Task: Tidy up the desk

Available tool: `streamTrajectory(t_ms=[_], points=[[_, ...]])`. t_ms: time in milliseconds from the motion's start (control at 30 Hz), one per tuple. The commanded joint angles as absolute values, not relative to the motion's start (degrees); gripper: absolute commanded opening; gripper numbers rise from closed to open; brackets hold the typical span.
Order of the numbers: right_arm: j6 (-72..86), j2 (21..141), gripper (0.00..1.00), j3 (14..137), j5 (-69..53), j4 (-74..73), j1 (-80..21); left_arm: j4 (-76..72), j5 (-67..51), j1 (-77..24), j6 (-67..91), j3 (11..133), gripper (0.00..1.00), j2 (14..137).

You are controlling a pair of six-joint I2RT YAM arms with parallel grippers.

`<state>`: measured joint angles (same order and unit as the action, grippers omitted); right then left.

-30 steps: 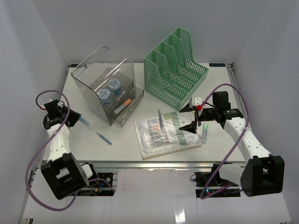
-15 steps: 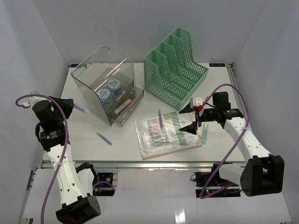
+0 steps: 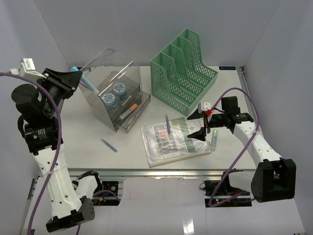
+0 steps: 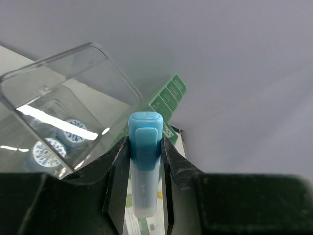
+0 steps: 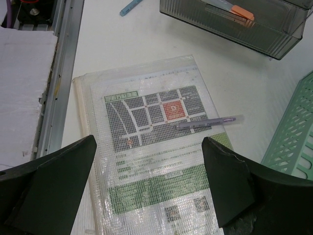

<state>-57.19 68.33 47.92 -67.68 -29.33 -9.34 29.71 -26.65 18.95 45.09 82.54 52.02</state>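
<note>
Left jaws pinch the blue highlighter (image 4: pixel 145 166) high beside the clear organiser (image 3: pixel 110 88); a clipped rim could knock it loose. Right jaws gape empty over the leaflet (image 5: pixel 151 147).

One clear organiser (image 3: pixel 108 73), one green file rack (image 3: pixel 184 71), one sleeved booklet (image 3: pixel 172 143) — two blue-topped tubs (image 3: pixel 120 88), five pens (image 3: pixel 109 145)

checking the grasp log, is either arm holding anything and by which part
The left gripper holds a blue-capped highlighter, fingers pinching its sides where cap meets barrel. The right gripper is open and holds nothing.
</note>
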Motion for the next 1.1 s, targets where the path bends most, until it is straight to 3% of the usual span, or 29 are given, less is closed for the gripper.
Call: streamTrajectory(t_ms=[0, 100, 267, 467, 567, 767, 1067], points=[[-57.42, 69.33, 0.95, 48.98, -68.27, -30.0, -9.05, 30.55, -34.41, 14.13, 42.79, 85.19, 0.0, 56.86], [-57.22, 69.79, 0.95, 49.13, -67.52, -29.95, -9.05, 30.61, -31.06, 3.69, 39.55, 84.84, 0.0, 59.65], [-57.05, 70.58, 0.95, 49.2, -66.3, -29.78, -8.76, 35.73, -9.23, -23.59, 31.52, 90.0, 0.0, 69.19], [-57.37, 71.48, 0.95, 48.78, -65.54, -29.6, -6.46, 45.37, 14.21, -37.73, 20.74, 97.76, 0.0, 82.26], [-57.48, 71.81, 0.95, 48.79, -65.64, -29.63, -6.05, 47.11, 26.71, -42.5, 16.47, 96.63, 0.0, 87.59], [-57.81, 71.76, 0.95, 48.76, -65.44, -29.88, -5.49, 43.77, 39.65, -43.94, 7.28, 92.81, 0.0, 93.59], [-58.74, 71.86, 0.95, 48.96, -65.72, -30.8, -4.59, 37.51, 45.05, -43.61, -4.65, 86.22, 0.0, 98.54]])
